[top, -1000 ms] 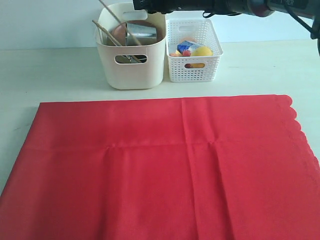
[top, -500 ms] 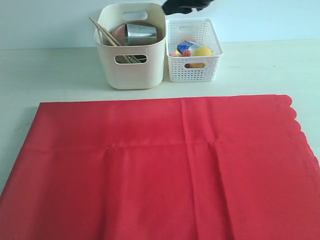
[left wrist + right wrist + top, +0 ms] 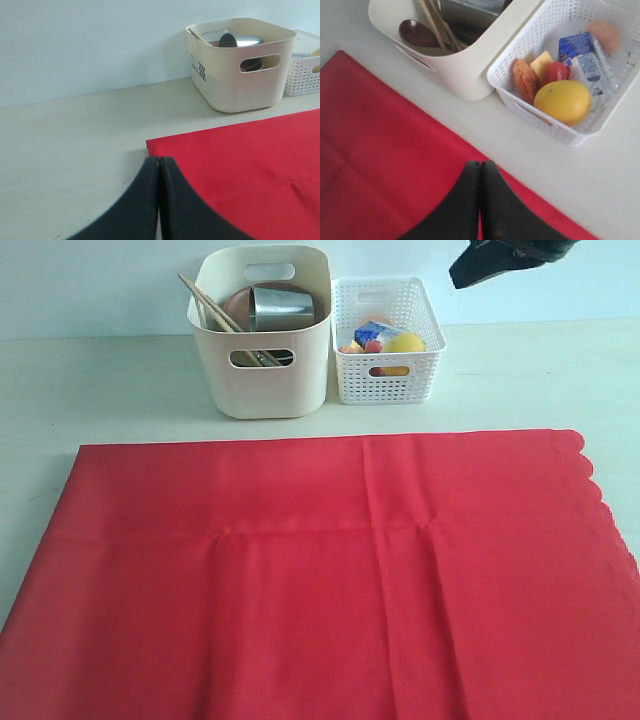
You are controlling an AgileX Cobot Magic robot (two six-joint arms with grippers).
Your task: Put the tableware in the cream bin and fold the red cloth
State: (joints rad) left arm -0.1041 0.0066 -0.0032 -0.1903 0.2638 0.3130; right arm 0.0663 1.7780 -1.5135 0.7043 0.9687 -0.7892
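Note:
The red cloth [image 3: 340, 570] lies spread flat on the table, scalloped edge at the right. Behind it the cream bin [image 3: 262, 350] holds the steel cup [image 3: 281, 308], chopsticks [image 3: 203, 302], a brown plate [image 3: 236, 306] and the dark spoon [image 3: 415, 34]. My right gripper [image 3: 470, 268] hangs high at the back right, above the cloth's far edge [image 3: 420, 165]; it [image 3: 480, 167] is shut on nothing. My left gripper [image 3: 159, 162] is shut and empty well short of the cloth's far-left corner [image 3: 152, 145]; the exterior view does not show it.
A white lattice basket [image 3: 385, 380] right of the bin holds toy food: a lemon [image 3: 562, 101], a milk carton [image 3: 580, 47] and other pieces. Bare pale table [image 3: 120, 380] lies left of the bin and a wall stands behind.
The right arm has drawn back from over the bin, moving right along the top of the exterior view. The chopsticks have settled lower in the bin.

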